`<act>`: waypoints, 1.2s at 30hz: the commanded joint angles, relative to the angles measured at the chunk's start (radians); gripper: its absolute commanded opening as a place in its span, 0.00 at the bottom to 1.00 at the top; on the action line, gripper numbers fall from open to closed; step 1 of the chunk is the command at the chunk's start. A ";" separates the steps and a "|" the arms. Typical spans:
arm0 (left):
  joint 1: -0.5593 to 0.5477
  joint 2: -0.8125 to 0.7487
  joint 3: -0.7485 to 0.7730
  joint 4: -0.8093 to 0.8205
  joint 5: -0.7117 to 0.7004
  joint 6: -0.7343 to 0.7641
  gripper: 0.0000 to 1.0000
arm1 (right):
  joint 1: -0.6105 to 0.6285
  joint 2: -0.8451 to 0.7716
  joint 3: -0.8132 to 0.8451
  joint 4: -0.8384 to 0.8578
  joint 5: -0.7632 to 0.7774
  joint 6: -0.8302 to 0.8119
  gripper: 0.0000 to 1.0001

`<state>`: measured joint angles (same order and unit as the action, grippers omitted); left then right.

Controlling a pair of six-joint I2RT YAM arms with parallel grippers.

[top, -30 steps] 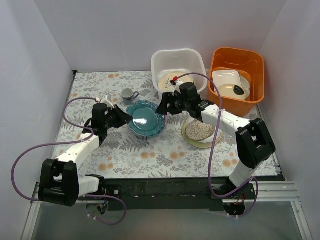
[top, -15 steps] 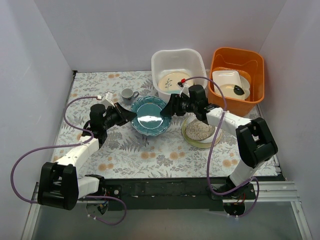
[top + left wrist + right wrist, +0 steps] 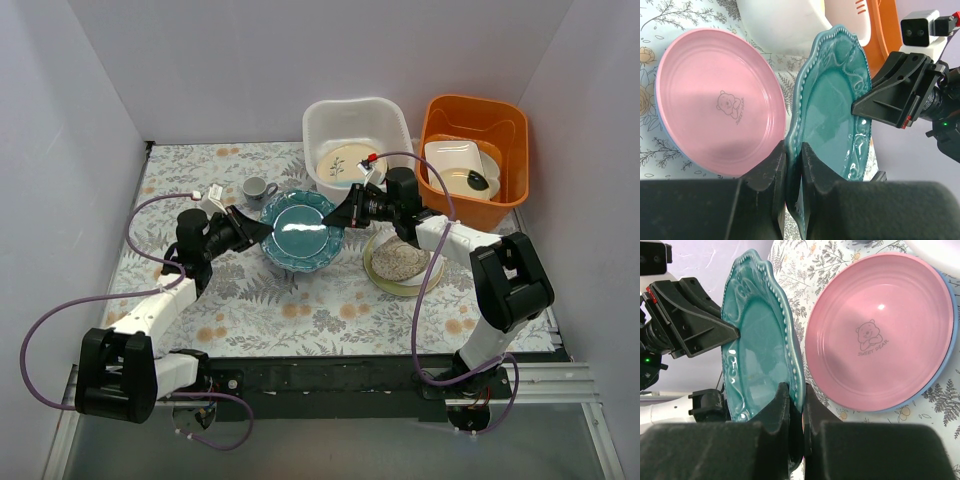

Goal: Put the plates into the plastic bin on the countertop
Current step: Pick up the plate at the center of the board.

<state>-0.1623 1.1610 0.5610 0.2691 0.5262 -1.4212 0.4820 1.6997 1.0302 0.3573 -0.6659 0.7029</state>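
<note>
Walls [image 3: 250, 70] enclose the fern-printed countertop [image 3: 280, 310]; left tool [image 3: 794, 150] and right tool [image 3: 796, 392] both clamp the teal plate [image 3: 300, 232].

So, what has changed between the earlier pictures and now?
The left gripper, shut on the teal plate, carried it slightly right, toward the white bin. The right gripper, already open at the plate's opposite rim, shut on it; both hold it now. The grey cup, orange tub and speckled plate stayed in place.
</note>
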 commanded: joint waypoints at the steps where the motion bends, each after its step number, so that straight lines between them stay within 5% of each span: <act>1: -0.016 -0.054 0.023 0.084 0.000 -0.015 0.00 | 0.033 -0.009 0.001 0.025 0.018 -0.069 0.01; 11: -0.017 -0.004 0.054 0.065 0.006 0.007 0.00 | 0.032 -0.020 0.007 0.002 0.026 -0.080 0.01; 17: -0.016 0.043 0.076 0.077 0.020 0.011 0.16 | 0.032 -0.049 -0.005 -0.012 0.043 -0.083 0.01; 21: -0.016 0.049 0.073 0.085 0.028 0.008 0.36 | 0.032 -0.054 -0.007 -0.020 0.045 -0.088 0.01; 23: -0.017 0.039 0.062 0.085 0.018 0.008 0.61 | 0.032 -0.055 -0.004 -0.026 0.040 -0.091 0.01; 27: -0.016 0.019 0.065 0.048 -0.018 0.028 0.96 | 0.032 -0.054 -0.001 -0.027 0.040 -0.091 0.01; 36: -0.016 0.032 0.085 -0.004 -0.049 0.056 0.98 | 0.030 -0.048 0.011 -0.024 0.038 -0.085 0.01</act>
<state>-0.1761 1.2167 0.6029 0.2855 0.5037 -1.3949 0.5072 1.6955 1.0115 0.2363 -0.5789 0.5953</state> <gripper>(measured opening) 0.981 0.109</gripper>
